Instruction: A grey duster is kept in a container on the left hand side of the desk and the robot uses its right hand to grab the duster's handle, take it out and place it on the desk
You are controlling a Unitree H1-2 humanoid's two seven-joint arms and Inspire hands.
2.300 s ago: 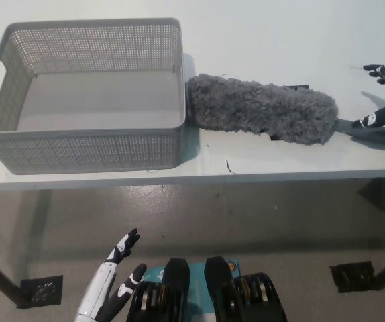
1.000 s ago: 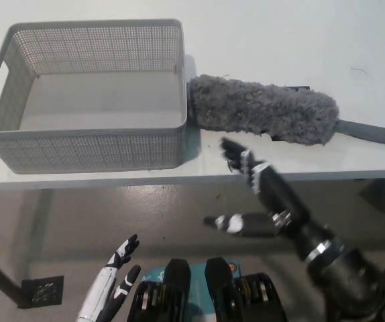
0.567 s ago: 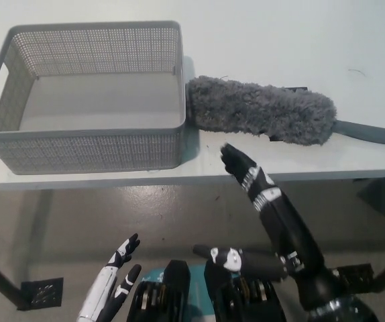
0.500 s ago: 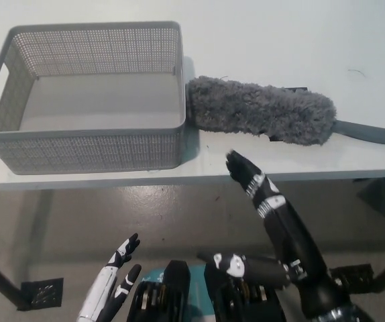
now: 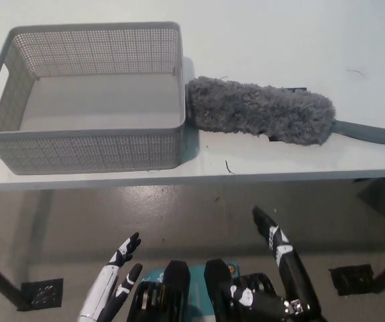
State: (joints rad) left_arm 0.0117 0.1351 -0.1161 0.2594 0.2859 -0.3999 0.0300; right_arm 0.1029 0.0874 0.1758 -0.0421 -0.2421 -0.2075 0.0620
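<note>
The duster (image 5: 259,119) lies on the desk (image 5: 280,40) beside the container (image 5: 182,80); placing looks done. My right hand (image 5: 283,260) hangs empty, fingers spread, below the desk edge; my left hand (image 5: 115,285) likewise.

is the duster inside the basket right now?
No, the grey duster lies flat on the desk, outside the basket and just past its right-hand wall.

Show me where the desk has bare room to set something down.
Widest patch: the desk behind the duster, from the basket to the right edge. A narrower strip runs between duster and front edge. The basket floor is bare too. Crowded where duster meets basket.
</note>
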